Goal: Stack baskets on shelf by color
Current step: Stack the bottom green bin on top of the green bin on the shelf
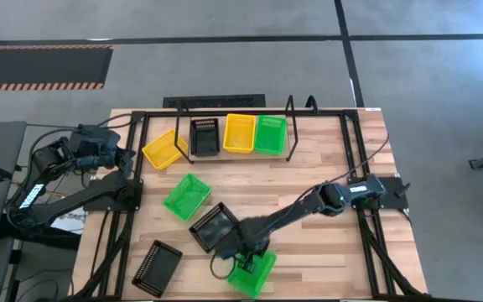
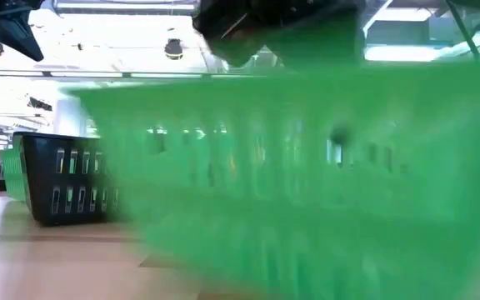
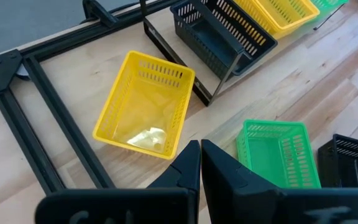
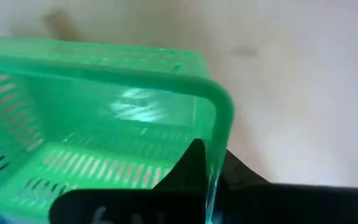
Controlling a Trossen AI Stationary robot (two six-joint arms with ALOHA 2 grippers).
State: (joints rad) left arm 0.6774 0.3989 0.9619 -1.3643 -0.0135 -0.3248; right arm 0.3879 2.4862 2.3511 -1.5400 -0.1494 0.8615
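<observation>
Between right pincer point(image 4: 207, 165) fingers: green basket point(image 4: 104, 124) wall

Even overhead light; low view blurred by close green basket point(image 2: 307, 183); ceiling lamps glare.

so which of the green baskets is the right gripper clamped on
The green basket at the table's near edge: the right gripper is shut on its rim. The other loose green one lies mid-table, untouched, and the third sits on the shelf.
</observation>
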